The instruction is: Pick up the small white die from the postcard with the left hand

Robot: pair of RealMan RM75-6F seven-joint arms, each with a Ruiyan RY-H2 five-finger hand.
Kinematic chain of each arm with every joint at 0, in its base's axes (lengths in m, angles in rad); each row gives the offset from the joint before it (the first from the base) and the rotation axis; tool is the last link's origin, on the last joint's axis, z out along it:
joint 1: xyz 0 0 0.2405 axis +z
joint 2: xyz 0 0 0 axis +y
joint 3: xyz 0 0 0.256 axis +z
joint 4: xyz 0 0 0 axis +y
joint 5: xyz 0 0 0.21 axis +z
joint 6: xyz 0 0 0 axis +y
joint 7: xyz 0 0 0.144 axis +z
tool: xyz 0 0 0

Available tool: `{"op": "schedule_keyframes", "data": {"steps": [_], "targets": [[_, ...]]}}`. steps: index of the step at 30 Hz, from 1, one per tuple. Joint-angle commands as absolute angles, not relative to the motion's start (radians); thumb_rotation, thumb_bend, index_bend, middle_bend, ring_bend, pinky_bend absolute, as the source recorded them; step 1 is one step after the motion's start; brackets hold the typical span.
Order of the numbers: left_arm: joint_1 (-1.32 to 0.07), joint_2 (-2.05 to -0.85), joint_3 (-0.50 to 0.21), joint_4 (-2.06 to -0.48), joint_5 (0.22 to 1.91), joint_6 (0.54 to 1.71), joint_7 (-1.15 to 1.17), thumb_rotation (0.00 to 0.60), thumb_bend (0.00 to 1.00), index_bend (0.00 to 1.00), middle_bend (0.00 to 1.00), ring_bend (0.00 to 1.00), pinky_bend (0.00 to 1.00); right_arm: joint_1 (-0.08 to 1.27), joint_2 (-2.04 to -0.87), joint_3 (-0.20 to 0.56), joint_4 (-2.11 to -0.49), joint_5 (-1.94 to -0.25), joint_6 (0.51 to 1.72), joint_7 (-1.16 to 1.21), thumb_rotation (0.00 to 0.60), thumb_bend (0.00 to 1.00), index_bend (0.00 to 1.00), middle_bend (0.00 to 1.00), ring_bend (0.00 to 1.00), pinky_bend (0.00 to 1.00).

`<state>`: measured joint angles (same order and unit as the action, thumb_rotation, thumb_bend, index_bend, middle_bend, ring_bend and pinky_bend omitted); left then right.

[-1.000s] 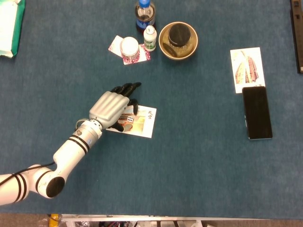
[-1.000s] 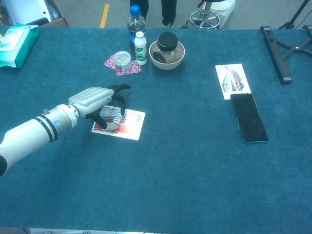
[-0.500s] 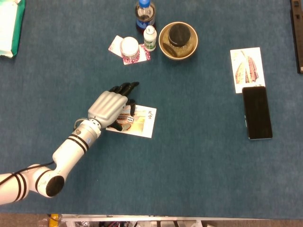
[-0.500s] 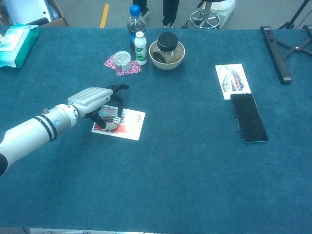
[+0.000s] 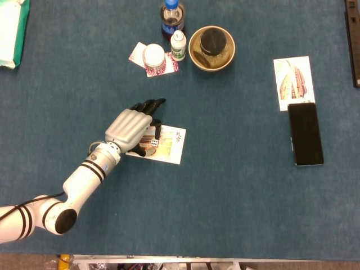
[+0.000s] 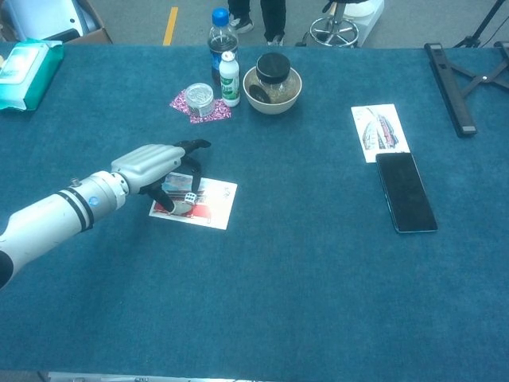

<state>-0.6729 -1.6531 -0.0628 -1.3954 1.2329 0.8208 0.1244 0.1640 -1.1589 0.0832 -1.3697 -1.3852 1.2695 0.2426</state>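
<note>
The small white die (image 5: 153,143) (image 6: 191,196) sits on the left part of a postcard (image 5: 170,148) (image 6: 216,207) lying flat on the blue table. My left hand (image 5: 130,125) (image 6: 151,163) hovers over the postcard's left end, palm down. Its dark fingers (image 5: 158,131) arch over the die and the thumb (image 6: 161,199) is low on the die's left. The die shows in the gap between them; I cannot tell whether either touches it. My right hand appears in neither view.
At the back stand a cola bottle (image 5: 172,17), a small white bottle (image 5: 178,46), a bowl (image 5: 231,50) holding a dark jar, and a round tin (image 5: 153,55) on a pink card. Right: another postcard (image 5: 293,82) and a black phone (image 5: 305,134). A wipes pack (image 5: 11,34) lies far left.
The left hand has barely shifted over the postcard; its fingers have drawn slightly closer around the die. The die has not moved.
</note>
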Motion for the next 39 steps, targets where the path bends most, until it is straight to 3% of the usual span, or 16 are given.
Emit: {"op": "schedule_keyframes", "data": {"steps": [1,39], "targets": [[-0.673,-1.652,-0.064,-1.397,1.233,0.821,0.120,0.600,0.23,0.53,0.00,0.00,0.14,0.163,-1.159,0.083,-1.368,-1.383,1.269,0.243,0.600,0.00,0.35,0.26,0.21,0.32],[-0.649,-1.618,-0.061,-1.441,1.259,0.873,0.077,0.600,0.23,0.59,0.00,0.00,0.14,0.157,-1.171,0.084,-1.350,-1.382,1.263,0.255,0.600,0.00,0.35,0.26,0.21,0.32]]}}
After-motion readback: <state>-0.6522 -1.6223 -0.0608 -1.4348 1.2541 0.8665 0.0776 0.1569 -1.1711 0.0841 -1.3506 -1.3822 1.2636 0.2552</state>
